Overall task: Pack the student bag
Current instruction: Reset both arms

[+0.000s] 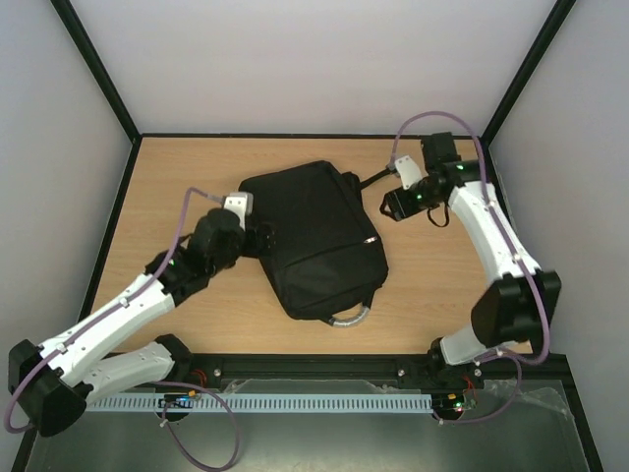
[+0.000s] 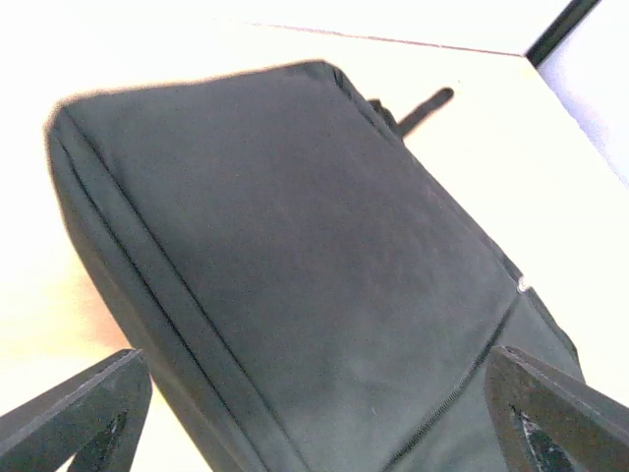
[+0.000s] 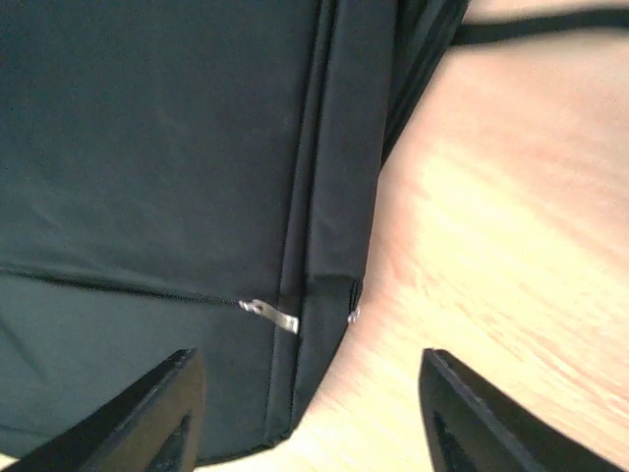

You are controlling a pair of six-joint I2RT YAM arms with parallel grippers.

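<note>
The student bag point(image 1: 314, 236) is a large black bag of soft fabric. It lies flat on the bench point(image 1: 177, 177), around the middle and a little nearer to the far edge. It is turned diagonally: one short end points to the far left corner, the other to the near right corner. At this nearer end a grey-silver loop handle point(image 1: 351, 316) sticks out and rests on the wood. A thin black strap point(image 1: 373, 180) leaves the far right side of the bag and lies toward the far right corner. A zipper point(image 3: 118, 285) crosses the top face; it looks closed, with its small silver pull point(image 3: 272, 315) at the right side seam.
</note>
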